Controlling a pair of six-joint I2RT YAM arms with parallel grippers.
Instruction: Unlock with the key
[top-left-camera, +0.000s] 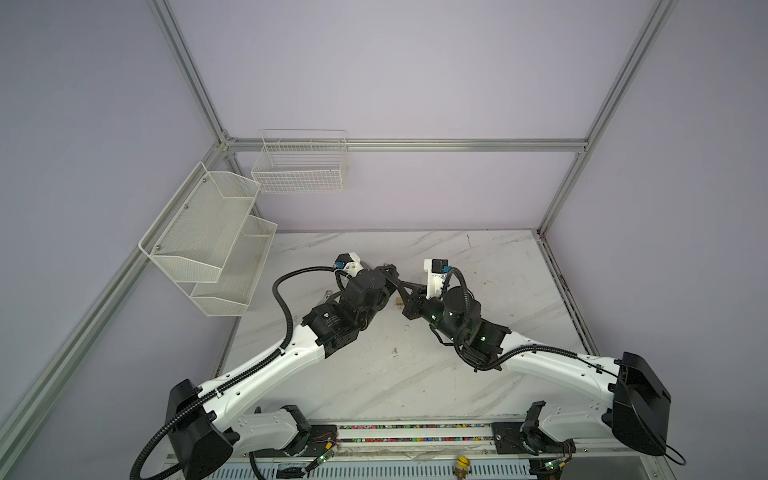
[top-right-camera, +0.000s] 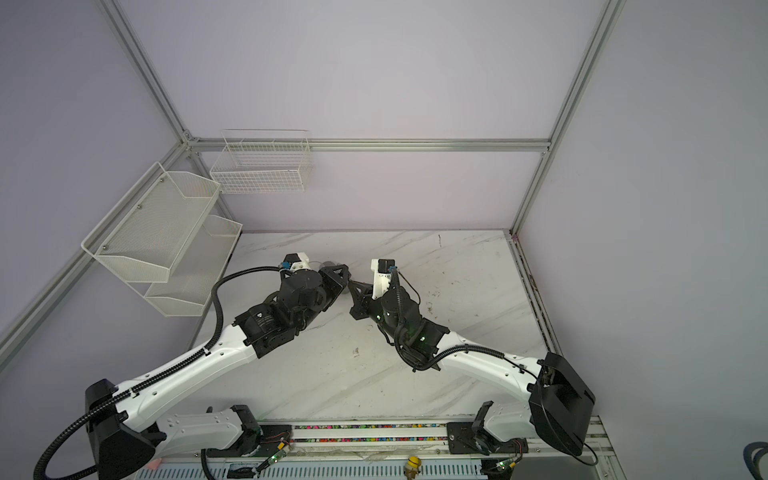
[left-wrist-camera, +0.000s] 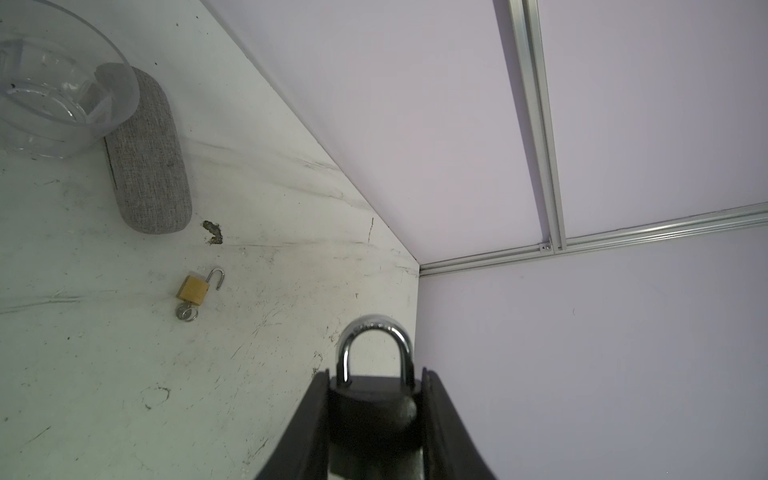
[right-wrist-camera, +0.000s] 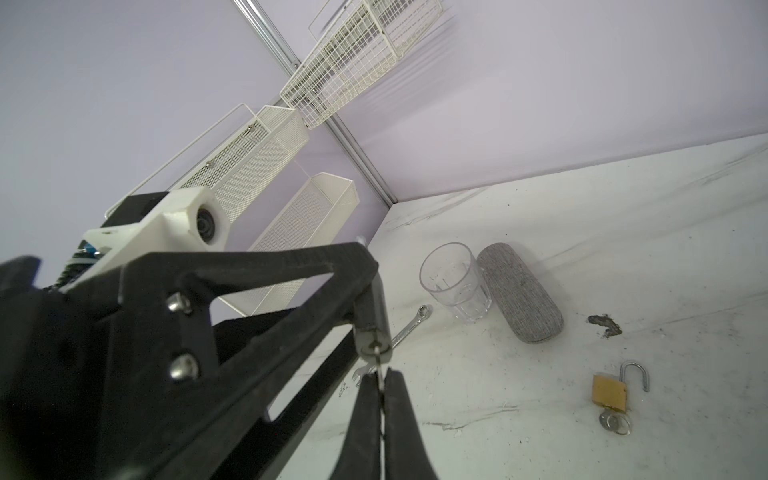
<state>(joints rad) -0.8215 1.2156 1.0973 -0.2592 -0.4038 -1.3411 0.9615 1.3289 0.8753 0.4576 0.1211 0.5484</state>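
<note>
The marble table (top-left-camera: 415, 374) carries a grey case (right-wrist-camera: 519, 291) toward its back edge. A white mesh shelf (top-left-camera: 208, 232) and a wire basket (top-left-camera: 299, 170) hang on the walls up behind the case. The two arms meet near the case.

The left gripper (left-wrist-camera: 374, 374) stands partly open, its jaws pressed on both sides of the black padlock (left-wrist-camera: 370, 411), which it holds off the table near the case with its silver shackle seated. The right gripper (right-wrist-camera: 380, 378) is pinched fully together on the key (right-wrist-camera: 378, 362), whose blade reaches the underside of that lock.

A clear glass (right-wrist-camera: 455, 282) stands upright against the case, with a wrench (right-wrist-camera: 411, 322) lying just beyond it. A brass padlock (right-wrist-camera: 609, 392) lies off the case's rounded end, its shackle swung open.
</note>
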